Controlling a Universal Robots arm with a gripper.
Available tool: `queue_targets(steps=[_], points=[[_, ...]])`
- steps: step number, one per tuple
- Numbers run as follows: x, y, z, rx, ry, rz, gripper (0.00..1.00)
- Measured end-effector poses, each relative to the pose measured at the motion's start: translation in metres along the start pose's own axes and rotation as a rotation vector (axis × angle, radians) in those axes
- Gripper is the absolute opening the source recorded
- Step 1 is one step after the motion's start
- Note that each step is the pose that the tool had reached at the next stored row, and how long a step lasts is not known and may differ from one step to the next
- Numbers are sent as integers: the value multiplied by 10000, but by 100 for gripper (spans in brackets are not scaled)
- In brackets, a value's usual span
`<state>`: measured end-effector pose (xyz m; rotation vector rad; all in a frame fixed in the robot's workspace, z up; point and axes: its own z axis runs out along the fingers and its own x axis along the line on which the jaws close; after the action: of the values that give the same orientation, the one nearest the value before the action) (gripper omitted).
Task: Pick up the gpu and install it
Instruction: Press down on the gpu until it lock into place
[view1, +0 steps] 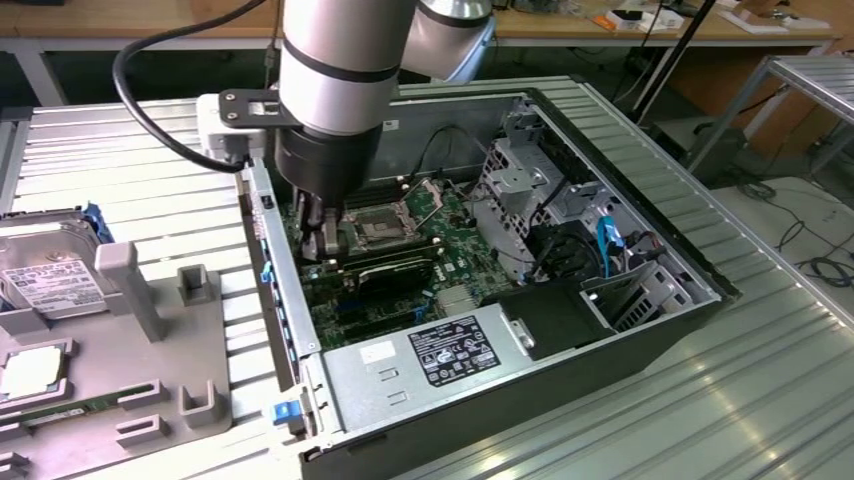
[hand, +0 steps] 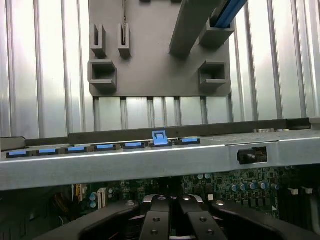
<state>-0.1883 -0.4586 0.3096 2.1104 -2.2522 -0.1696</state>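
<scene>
Ribbed metal tabletop (view1: 747, 380) carries an open computer case (view1: 561, 330); a grey parts fixture (view1: 147, 340) lies beside it. Inside the case, the hand (view1: 316, 235) stands narrow over the motherboard, fingers (hand: 172, 220) drawn together. The gpu (view1: 390, 268) sits seated on the board just beside the hand.

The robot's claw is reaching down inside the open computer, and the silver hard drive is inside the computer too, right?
Not quite. The claw is down inside the open computer, above the green board. But the hard drive is not in there: the exterior view shows it outside, on the grey holder at that view's left.
</scene>
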Motion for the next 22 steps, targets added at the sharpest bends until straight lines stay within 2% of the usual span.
queue_targets(steps=[7,16,19,22], points=[[-1,35,4,-10,-14,109,11],[0,35,26,-9,-16,125,11],[0,35,35,-9,-89,124,11],[1,33,48,10,-137,118,11]])
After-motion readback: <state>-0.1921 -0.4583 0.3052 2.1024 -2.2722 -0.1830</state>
